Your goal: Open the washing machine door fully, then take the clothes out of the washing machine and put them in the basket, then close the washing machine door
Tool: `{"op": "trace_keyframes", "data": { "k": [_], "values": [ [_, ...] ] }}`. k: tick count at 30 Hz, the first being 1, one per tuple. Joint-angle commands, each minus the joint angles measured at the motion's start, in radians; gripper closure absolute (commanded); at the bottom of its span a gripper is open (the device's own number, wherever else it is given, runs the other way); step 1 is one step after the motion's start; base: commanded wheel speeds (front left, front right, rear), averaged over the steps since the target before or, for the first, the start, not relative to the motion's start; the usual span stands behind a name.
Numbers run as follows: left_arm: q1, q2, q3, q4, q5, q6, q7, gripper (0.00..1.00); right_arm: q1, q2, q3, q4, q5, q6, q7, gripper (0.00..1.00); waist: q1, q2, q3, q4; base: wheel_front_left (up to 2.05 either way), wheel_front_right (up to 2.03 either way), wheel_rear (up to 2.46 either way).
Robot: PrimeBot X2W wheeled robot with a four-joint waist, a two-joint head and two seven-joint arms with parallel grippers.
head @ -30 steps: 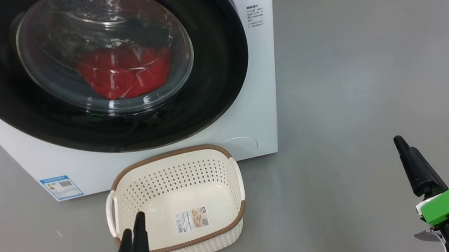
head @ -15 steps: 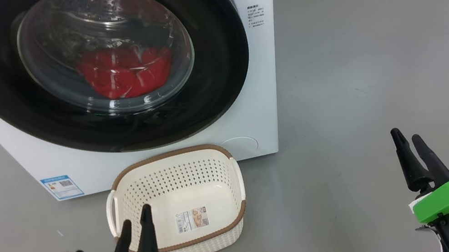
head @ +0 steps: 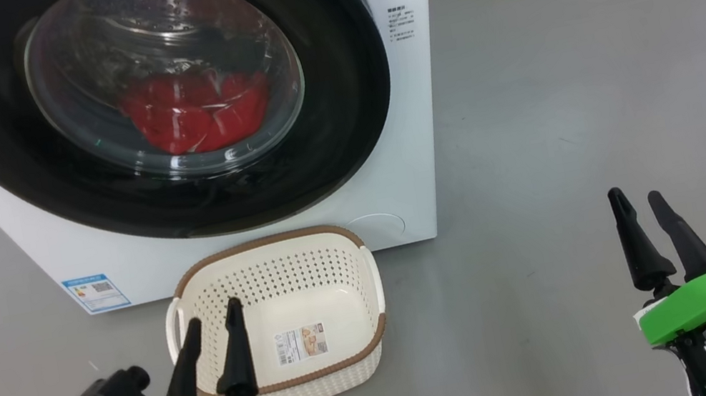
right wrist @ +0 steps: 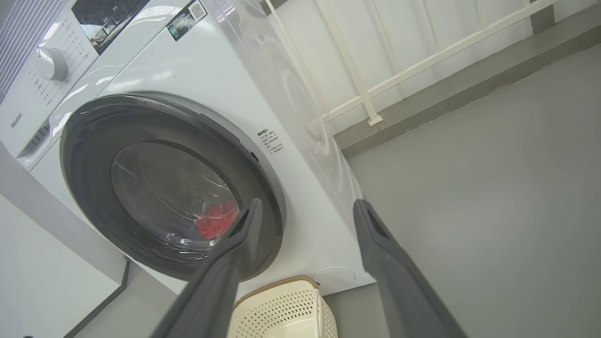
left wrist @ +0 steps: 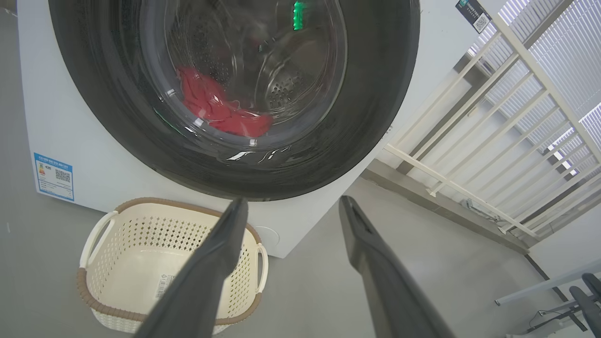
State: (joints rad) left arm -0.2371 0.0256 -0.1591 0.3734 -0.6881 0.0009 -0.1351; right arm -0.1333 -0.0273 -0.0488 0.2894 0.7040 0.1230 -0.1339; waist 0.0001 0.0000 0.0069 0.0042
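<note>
We take this for a plain laundry or utility space, more a service corner than a living room. A white front-loading washer [head: 424,105] stands straight on a smooth grey floor [head: 593,76]. It has a dial [right wrist: 52,63] and a printed programme panel at its top, and a blue label [head: 95,293] low on its front. Red clothes [head: 193,117] lie behind its round glass, and a cream basket [head: 259,243] sits on the floor just in front of it. Along the floor's far edge runs a raised grey kerb [right wrist: 446,101]. Above the kerb stands a white railing [left wrist: 460,190], with pale slatted blinds [left wrist: 563,56] behind it.
</note>
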Motion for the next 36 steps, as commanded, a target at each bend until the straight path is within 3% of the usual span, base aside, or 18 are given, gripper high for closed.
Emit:
{"op": "trace_keyframes", "data": {
  "k": [1, 36],
  "values": [
    [-0.055, 0.019, 0.014, -0.021, 0.037, 0.008, -0.015, 0.0, -0.066, -0.013, 0.021, -0.031, -0.039, 0.005, -0.017, 0.0, -0.0001, 0.0, 0.001, 0.0, 0.0, 0.0, 0.0],
    [-0.151, 0.024, -0.075, -0.014, 0.442, 0.062, -0.119, 0.0, -0.14, -0.022, 0.03, -0.056, -0.442, 0.008, -0.12, 0.0, -0.0001, 0.0, 0.01, 0.003, 0.0, 0.0, 0.0]
  ]
}}
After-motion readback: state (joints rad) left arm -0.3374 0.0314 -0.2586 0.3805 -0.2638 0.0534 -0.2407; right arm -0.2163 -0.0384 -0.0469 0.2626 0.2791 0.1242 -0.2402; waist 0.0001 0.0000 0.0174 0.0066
